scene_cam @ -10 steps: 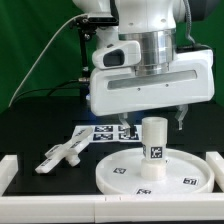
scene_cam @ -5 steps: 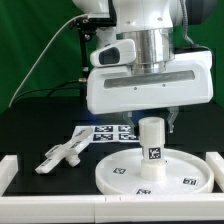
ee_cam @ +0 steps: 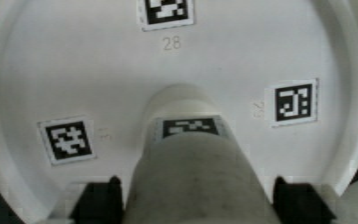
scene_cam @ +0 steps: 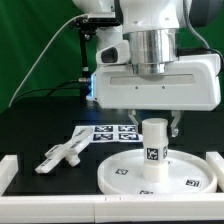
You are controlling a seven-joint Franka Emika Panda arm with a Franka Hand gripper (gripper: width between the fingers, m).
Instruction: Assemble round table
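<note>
The round disc top (scene_cam: 120, 172) lies flat on the black table, and the short thick leg (scene_cam: 155, 148) stands upright on its middle. My gripper (scene_cam: 153, 128) hangs right over the leg's top, with one finger on each side of it; it is closed on the leg. In the wrist view the leg (ee_cam: 197, 160) rises between my two dark fingertips (ee_cam: 101, 197), with the tagged disc (ee_cam: 87, 70) beneath my gripper (ee_cam: 199, 200). The cross-shaped foot (scene_cam: 62, 153) lies loose on the table to the exterior view's left.
The marker board (scene_cam: 105, 133) lies flat behind the disc. White rail blocks stand at the front left (scene_cam: 8, 172) and front right (scene_cam: 216, 162) of the table. A cable hangs at the back left before a green backdrop.
My hand has turned on the spot, and its fingers now grip the leg's top squarely. The leg has turned and the disc has shifted slightly to the exterior view's right; the foot has not moved.
</note>
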